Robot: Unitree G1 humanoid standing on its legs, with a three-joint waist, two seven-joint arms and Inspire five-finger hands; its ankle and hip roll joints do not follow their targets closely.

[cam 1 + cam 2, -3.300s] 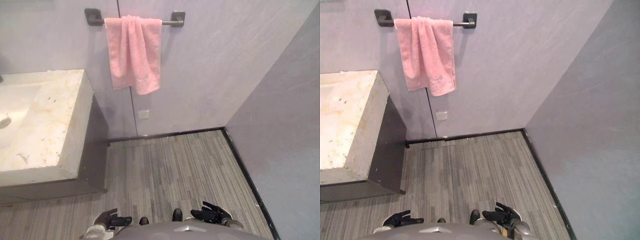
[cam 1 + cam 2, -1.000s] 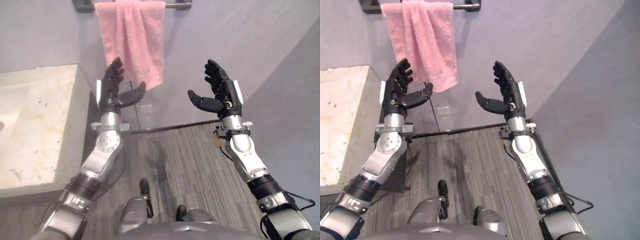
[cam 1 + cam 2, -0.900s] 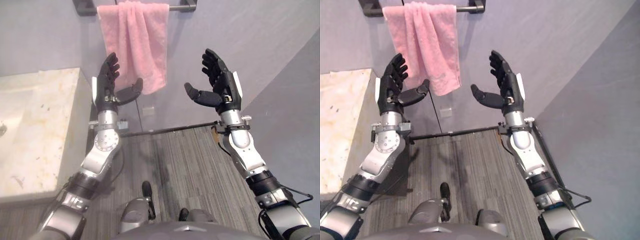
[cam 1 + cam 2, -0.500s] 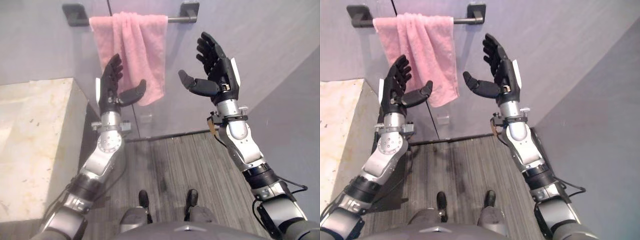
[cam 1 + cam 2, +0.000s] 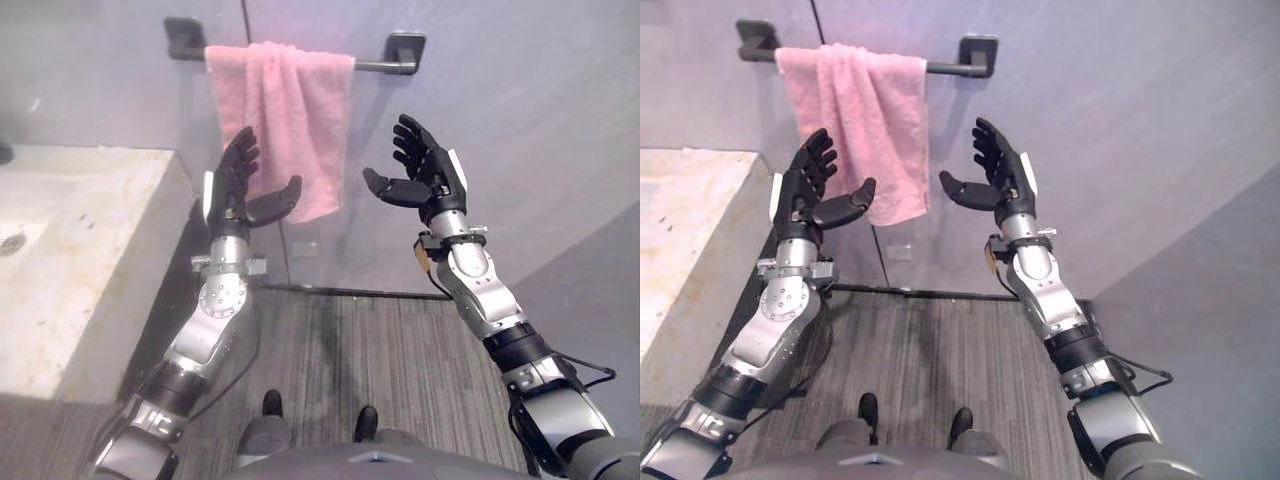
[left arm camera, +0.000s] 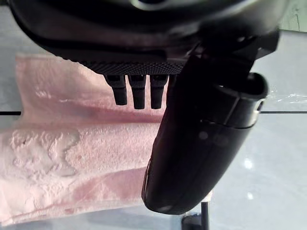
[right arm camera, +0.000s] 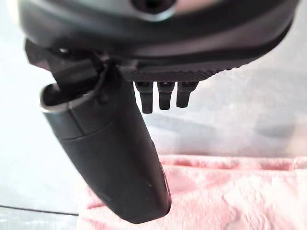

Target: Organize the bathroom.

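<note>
A pink towel (image 5: 285,130) hangs bunched over a dark towel bar (image 5: 380,67) on the grey wall ahead. My left hand (image 5: 238,188) is raised in front of the towel's lower left part, fingers straight, thumb spread, holding nothing. My right hand (image 5: 425,170) is raised to the right of the towel at about the same height, also open and apart from the cloth. The towel (image 6: 57,163) shows past the left hand's fingers in the left wrist view, and the towel (image 7: 230,191) shows past the right hand in the right wrist view.
A pale stone sink counter (image 5: 90,250) on a dark cabinet stands at the left, close to my left arm. Striped grey floor (image 5: 340,350) lies below. A grey side wall (image 5: 600,280) closes in at the right.
Both arms rose from beside the body to chest height. In the last half second the right hand came down a little towards the towel's level. The camera shifted, so the whole scene slid.
</note>
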